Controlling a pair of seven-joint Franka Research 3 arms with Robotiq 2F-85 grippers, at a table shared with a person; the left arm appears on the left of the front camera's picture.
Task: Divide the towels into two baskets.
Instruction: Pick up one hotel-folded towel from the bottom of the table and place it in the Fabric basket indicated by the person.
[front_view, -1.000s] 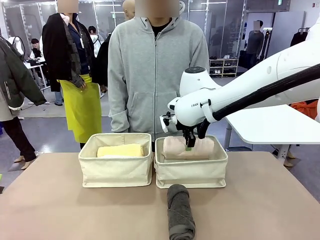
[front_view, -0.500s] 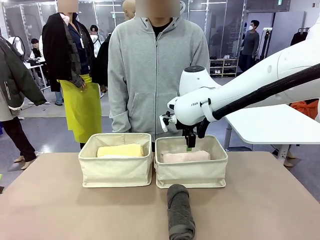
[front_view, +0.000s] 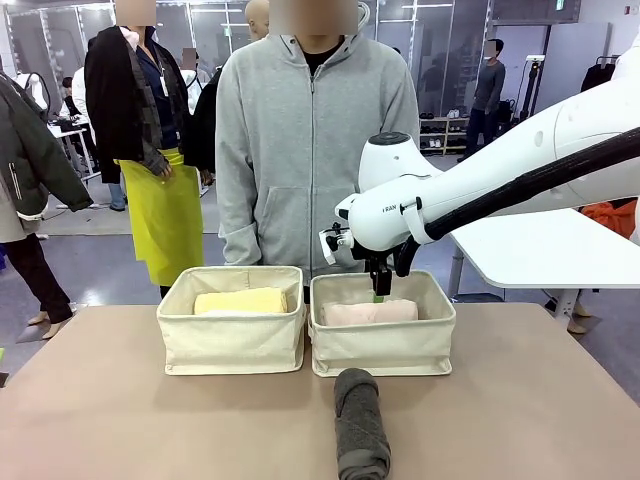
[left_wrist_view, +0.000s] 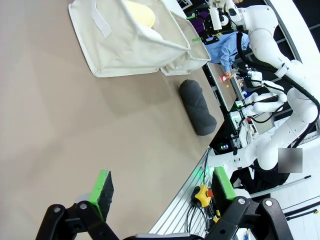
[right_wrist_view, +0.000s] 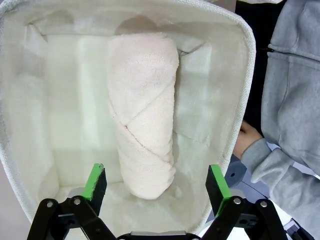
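Note:
Two cream baskets stand side by side at the table's far edge. The left basket (front_view: 231, 340) holds a pale yellow towel (front_view: 240, 301). Inside the right basket (front_view: 383, 345) lies a pale pink towel (front_view: 370, 313) (right_wrist_view: 144, 110). My right gripper (front_view: 378, 293) (right_wrist_view: 156, 186) hangs open just above the pink towel, holding nothing. A dark grey towel (front_view: 359, 425) (left_wrist_view: 198, 106) lies on the table in front of the right basket. In the left wrist view my left gripper (left_wrist_view: 162, 192) is open over bare tabletop, well away from the left basket (left_wrist_view: 131, 42).
A person in a grey hoodie (front_view: 312, 140) stands right behind the baskets, one hand (right_wrist_view: 247, 136) close to the right basket's rim. The brown table (front_view: 150, 430) has free room on both sides of the grey towel.
My right gripper opened and let go of the pink towel, which dropped from rim height down into the right basket. The gripper stays above it.

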